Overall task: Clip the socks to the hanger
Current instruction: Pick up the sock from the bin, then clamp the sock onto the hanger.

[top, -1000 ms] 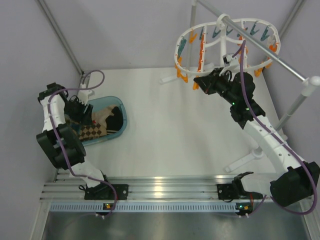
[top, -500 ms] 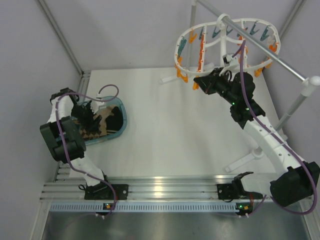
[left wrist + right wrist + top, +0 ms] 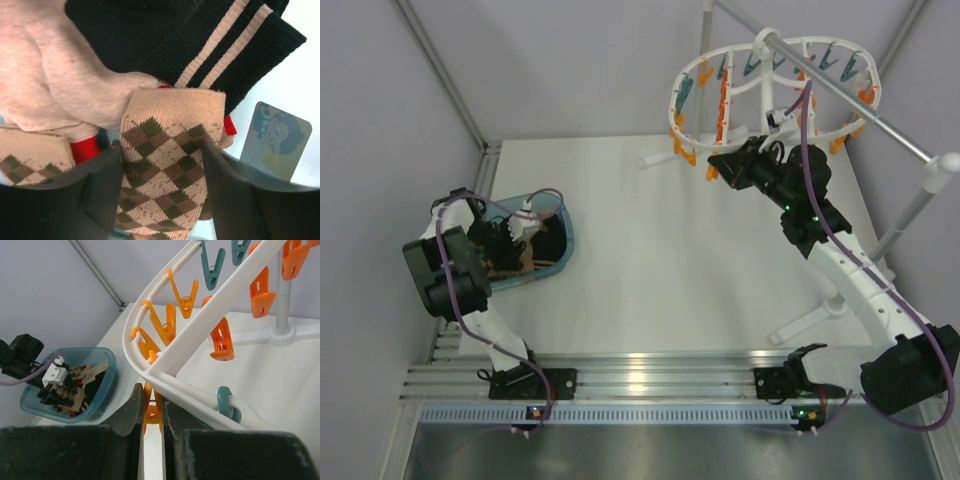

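Wrist close-up, hidden overhead: left gripper [image 3: 161,165] gapes astride brown-and-tan argyle fabric sock [image 3: 167,125] — right gripper [image 3: 152,395] pinches orange plastic clip [image 3: 152,414] above white table [image 3: 670,260].

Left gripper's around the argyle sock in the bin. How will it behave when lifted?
The argyle sock looks like soft knit, so it'll probably droop from the pinch. It lies against the pale sock and black sock, so those may drag along. Small and thin, likely light.
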Controlling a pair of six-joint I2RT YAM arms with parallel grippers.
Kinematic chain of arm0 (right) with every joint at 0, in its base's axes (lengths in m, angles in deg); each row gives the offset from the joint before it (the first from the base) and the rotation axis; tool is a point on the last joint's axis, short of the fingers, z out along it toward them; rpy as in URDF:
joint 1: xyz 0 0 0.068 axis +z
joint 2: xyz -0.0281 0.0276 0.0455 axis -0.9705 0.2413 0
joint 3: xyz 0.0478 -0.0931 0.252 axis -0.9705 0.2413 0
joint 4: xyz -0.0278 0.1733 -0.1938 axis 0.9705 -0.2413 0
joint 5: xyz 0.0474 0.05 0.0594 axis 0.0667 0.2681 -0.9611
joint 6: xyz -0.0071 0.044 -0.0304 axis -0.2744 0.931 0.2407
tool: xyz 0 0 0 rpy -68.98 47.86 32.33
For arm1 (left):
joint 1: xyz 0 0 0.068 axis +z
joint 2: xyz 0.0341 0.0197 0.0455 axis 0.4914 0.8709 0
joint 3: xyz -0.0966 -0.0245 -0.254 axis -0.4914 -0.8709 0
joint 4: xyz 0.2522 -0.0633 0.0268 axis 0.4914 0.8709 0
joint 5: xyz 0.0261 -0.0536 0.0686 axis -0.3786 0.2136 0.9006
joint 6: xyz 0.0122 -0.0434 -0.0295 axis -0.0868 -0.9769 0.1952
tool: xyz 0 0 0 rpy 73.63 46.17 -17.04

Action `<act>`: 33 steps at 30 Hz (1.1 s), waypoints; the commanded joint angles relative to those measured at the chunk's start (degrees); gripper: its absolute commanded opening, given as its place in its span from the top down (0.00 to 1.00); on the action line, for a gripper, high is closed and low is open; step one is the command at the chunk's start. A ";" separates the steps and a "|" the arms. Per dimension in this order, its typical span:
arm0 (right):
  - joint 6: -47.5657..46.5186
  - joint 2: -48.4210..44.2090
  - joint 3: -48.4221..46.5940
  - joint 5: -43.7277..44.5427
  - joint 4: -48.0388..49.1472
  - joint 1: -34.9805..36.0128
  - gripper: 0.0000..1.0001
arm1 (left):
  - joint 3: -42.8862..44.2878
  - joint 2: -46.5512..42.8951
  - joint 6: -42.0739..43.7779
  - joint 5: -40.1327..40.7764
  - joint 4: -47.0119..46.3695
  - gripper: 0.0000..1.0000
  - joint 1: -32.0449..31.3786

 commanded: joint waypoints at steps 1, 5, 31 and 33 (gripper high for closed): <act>-1.50 -1.29 1.10 -2.36 -2.37 -0.19 1.00 | -1.59 -1.76 3.23 -0.97 -1.57 0.44 -0.31; -1.76 -1.29 1.19 -2.27 -2.37 -0.19 1.00 | -1.51 -4.05 1.75 -0.97 -1.39 0.66 -0.22; -0.80 -1.64 0.75 -4.38 -0.08 -0.28 1.00 | 32.05 -11.52 -18.16 -33.04 18.59 1.00 -7.15; -0.88 -1.73 0.49 -4.38 -0.17 -0.19 1.00 | 34.77 -12.31 -24.68 -35.85 13.84 1.00 -10.22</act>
